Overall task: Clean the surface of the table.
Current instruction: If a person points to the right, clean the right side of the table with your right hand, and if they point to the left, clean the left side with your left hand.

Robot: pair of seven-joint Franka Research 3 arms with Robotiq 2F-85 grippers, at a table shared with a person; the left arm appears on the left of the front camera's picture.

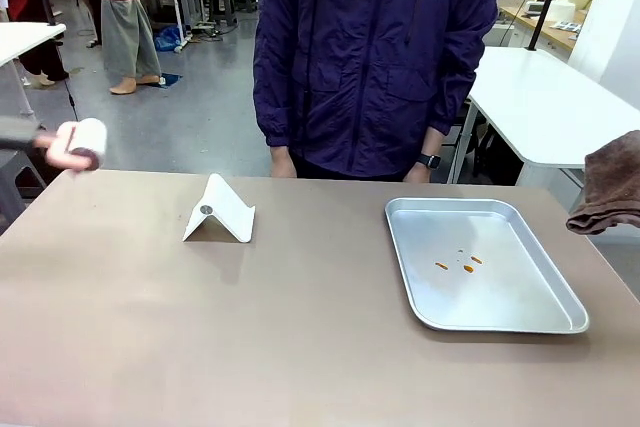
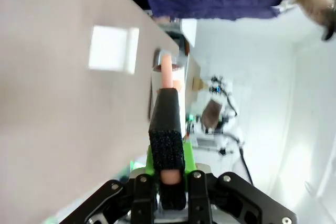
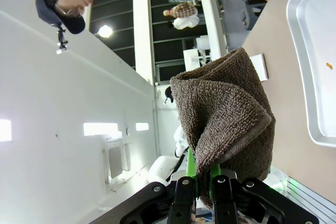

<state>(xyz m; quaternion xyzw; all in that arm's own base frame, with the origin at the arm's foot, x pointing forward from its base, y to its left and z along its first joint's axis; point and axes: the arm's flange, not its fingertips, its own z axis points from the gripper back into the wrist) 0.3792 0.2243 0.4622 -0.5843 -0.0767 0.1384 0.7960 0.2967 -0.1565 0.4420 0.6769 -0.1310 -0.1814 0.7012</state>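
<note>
Table (image 1: 300, 337): wide matte brown top, lying below and between my two end effectors. As far as I can see, neither tool touches it.
Left end effector (image 2: 168, 179): pressed shut on the black foam grip of a roller (image 2: 167, 77). The white drum juts out ahead of the fingers, in the air near the table's left edge.
Right end effector (image 3: 200, 177): pinching a brown towel (image 3: 226, 124) by a fold. The cloth bunches up ahead of the fingers, in the air off the table's right edge.
Tray (image 1: 500, 297): silver, on the table just beside the towel, with a few orange crumbs (image 1: 468, 268) in it.
Stand (image 1: 218, 210): white and folded, on the table ahead of the roller.
Person (image 1: 375, 57): at the far edge, hands well apart from both end effectors.
Handling: I judge the table stiff, heavy and fixed, so there is nothing on it to grip and I would work it through the tools. The matte top should give the towel some drag, so I would lay the cloth flat and press evenly. The towel is soft and may creep out of the pinch.
Risk: the stand looks light and the tray could skate if nudged.
</note>
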